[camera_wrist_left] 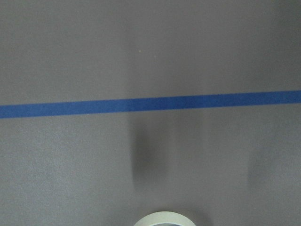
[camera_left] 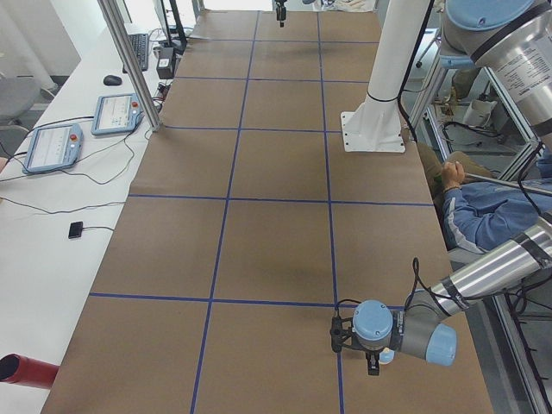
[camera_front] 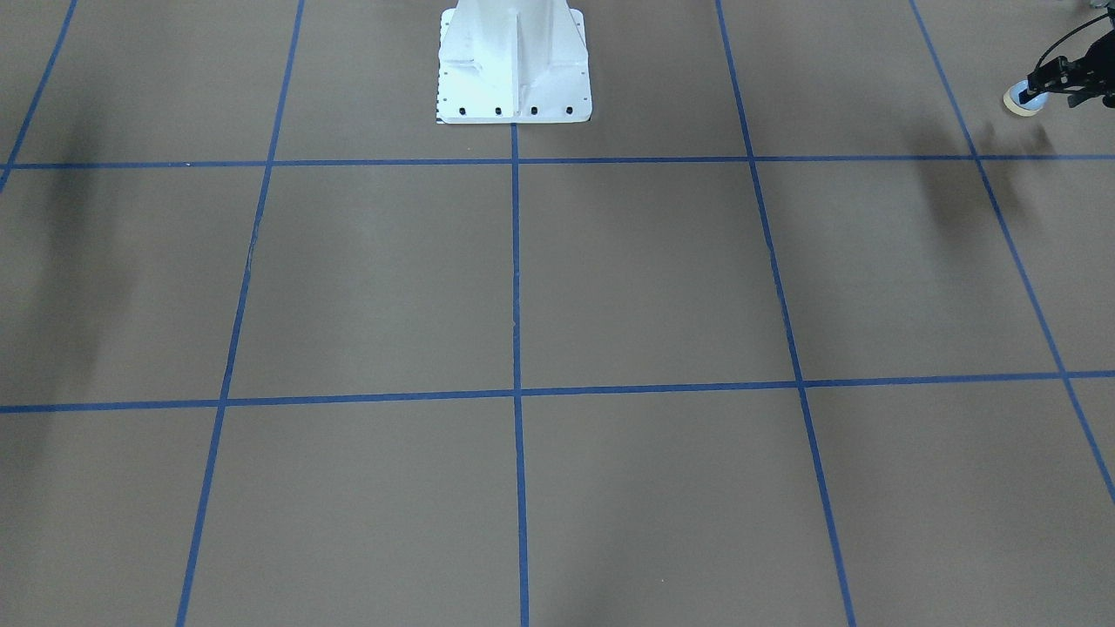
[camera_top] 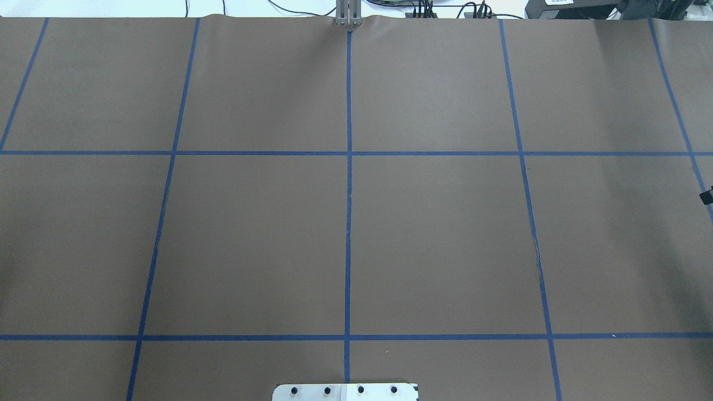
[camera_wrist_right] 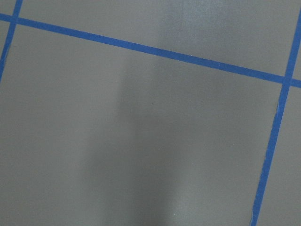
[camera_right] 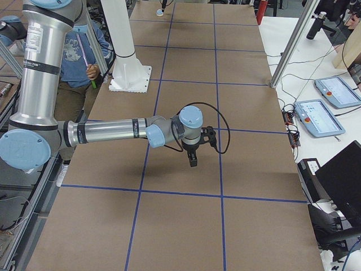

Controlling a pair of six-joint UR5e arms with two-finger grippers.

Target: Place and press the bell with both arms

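The bell (camera_front: 1017, 101), light blue with a cream base ring, is at the table's far end on my left side, near the edge. My left gripper (camera_front: 1033, 89) is open above it, and the bell rests on the brown table (camera_front: 645, 270). The bell's cream rim (camera_wrist_left: 164, 219) shows at the bottom of the left wrist view, and the bell (camera_left: 385, 355) shows under the near arm's wrist. My right gripper (camera_right: 193, 160) hangs above the table's right half. It is open. The right wrist view shows only bare table.
The white pedestal (camera_front: 514, 74) stands at the table's robot side. Blue tape lines (camera_top: 348, 223) grid the brown cover. A seated operator (camera_left: 487, 216) is beside the table. Tablets (camera_right: 319, 118) and a metal post (camera_left: 129, 60) stand along the side bench.
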